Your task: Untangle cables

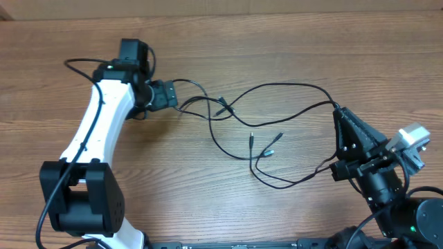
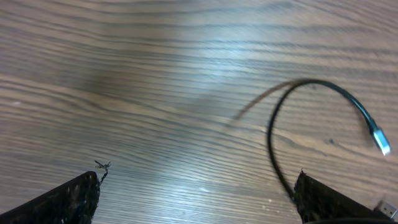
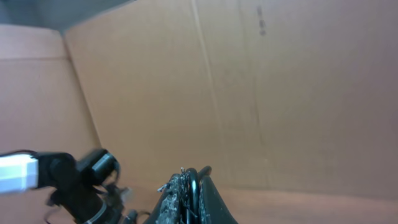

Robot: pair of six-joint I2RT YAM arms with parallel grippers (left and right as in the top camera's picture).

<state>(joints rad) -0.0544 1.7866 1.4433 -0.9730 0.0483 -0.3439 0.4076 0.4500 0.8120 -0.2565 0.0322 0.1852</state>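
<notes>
Jaws wide apart and empty on left gripper [image 2: 196, 190]; clamped shut on cables [image 1: 277, 87] at right gripper [image 1: 336, 108]. Cables strung left-right between both arms; nearest loop just ahead of left jaws, close against one finger, silver plug [image 2: 381, 140] inboard.

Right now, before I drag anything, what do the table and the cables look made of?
Table: wood or wood-look laminate, going by the long grain lines; smooth, with a soft sheen. Cables: thin black cord, probably a rubber or plastic sheath, since they lie in loose curves. Plug tip: bright silver, likely metal.
</notes>
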